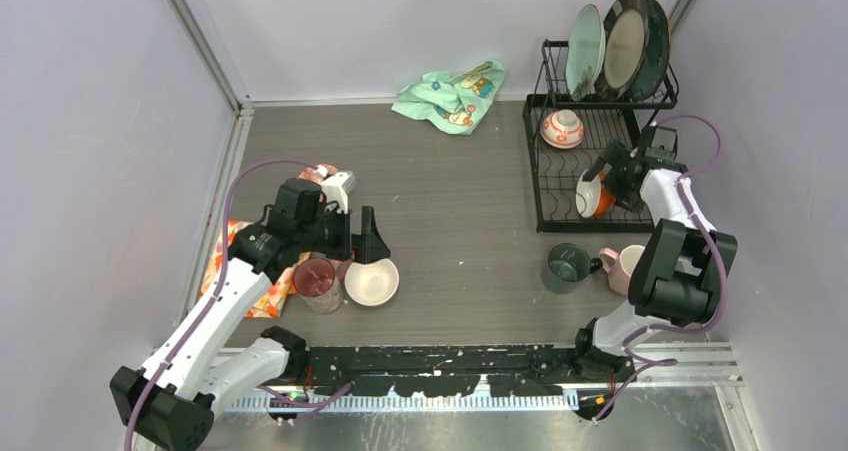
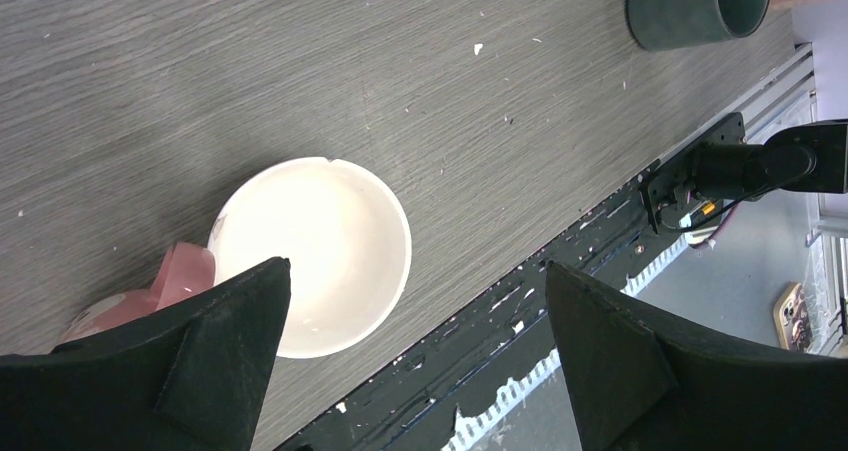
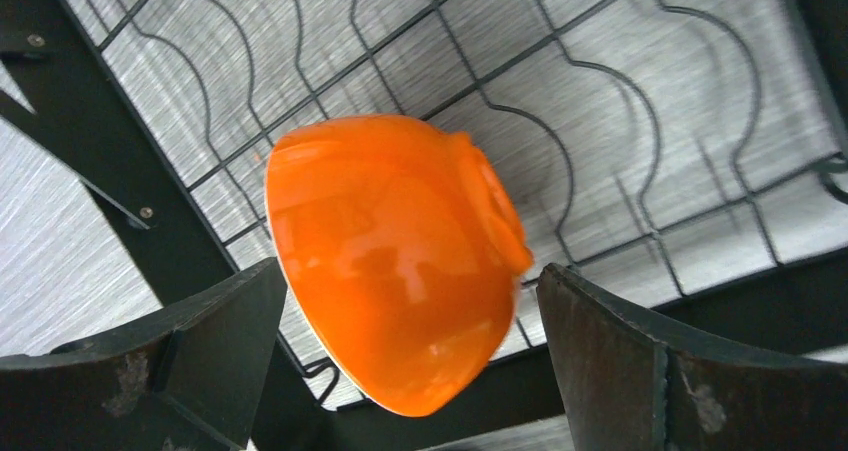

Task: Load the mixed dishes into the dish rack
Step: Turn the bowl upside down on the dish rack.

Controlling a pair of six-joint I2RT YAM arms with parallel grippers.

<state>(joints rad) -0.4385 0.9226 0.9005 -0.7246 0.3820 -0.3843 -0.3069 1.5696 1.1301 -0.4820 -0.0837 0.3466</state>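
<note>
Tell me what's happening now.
Left hand open by white bowl. Right hand open, straddling orange bowl in dish rack. Green cup, pink cup on table.

We've got the left arm (image 1: 210,316) and right arm (image 1: 672,193): white links, black joints, purple cables (image 1: 231,193) trailing, matte black wedge pincer fingers (image 2: 200,361).

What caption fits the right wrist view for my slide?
Open right claw straddles an orange bowl tipped on the dish rack wires.

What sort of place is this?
Probably a lab robot cell, not a kitchen: plain enclosing walls, left arm and right arm bolted at the table edge, dish rack staged on it.
</note>
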